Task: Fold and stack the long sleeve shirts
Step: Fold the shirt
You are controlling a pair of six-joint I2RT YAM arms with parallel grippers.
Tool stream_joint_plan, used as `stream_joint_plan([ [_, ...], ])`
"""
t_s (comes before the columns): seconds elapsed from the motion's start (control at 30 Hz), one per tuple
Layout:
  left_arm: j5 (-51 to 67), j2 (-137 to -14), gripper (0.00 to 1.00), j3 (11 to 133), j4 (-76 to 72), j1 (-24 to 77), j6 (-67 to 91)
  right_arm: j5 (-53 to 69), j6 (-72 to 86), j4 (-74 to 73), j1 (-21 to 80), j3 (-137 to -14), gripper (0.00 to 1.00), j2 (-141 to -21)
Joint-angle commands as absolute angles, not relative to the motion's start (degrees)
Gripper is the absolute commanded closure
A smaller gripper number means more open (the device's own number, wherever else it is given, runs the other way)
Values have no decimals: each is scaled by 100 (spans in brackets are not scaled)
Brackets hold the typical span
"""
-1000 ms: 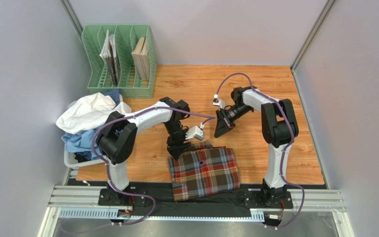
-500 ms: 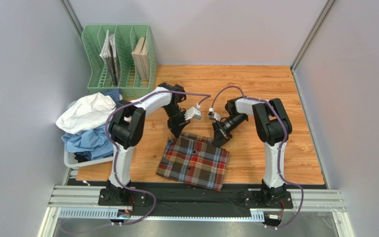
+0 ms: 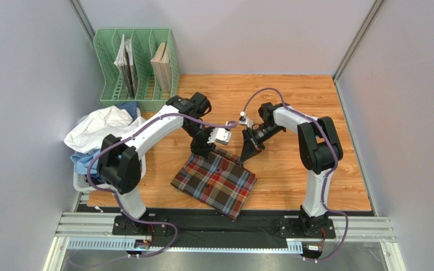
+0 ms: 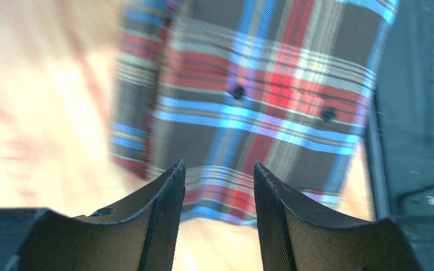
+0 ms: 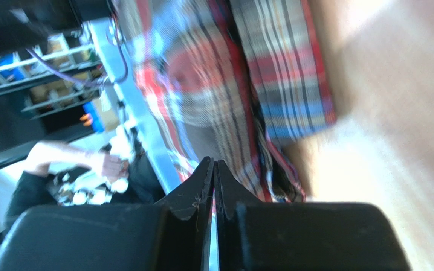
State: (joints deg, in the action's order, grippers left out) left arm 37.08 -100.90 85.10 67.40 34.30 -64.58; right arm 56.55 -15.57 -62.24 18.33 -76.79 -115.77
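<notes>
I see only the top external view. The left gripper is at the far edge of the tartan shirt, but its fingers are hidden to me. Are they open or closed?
Observer: Open. In the left wrist view the left gripper shows a clear gap between its fingers, nothing in it; the tartan shirt lies beyond the tips.
Operator: And the other arm?
Observer: Shut. In the right wrist view the right gripper has its fingers pressed together, the shirt's edge right at the tips. Whether cloth is pinched, I cannot tell.
</notes>
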Motion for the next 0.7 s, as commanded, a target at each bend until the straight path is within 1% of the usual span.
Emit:
stream_joint_plan([
  [0.0, 3903, -10255, 45, 8929, 6197, 3734, -7013, 5731, -818, -5581, 1986, -8286, 92, -11416],
  [0.27, 3648, -11074, 45, 9220, 5854, 4052, -7031, 5432, -370, -5221, 2197, -8780, 93, -12250],
  [0.47, 3525, -11443, 46, 9202, 5783, 4157, -7058, 5300, -404, -5080, 2381, -8702, 94, -12603],
  [0.6, 3533, -11531, 50, 9088, 5915, 4210, -7189, 5203, -509, -5063, 2469, -8631, 94, -12814],
  [0.63, 3533, -11540, 57, 9062, 5924, 4210, -7181, 5160, -527, -5062, 2478, -8622, 94, -12832],
  [0.67, 3525, -11531, 61, 9053, 5933, 4210, -7172, 5150, -545, -5045, 2479, -8605, 94, -12849],
])
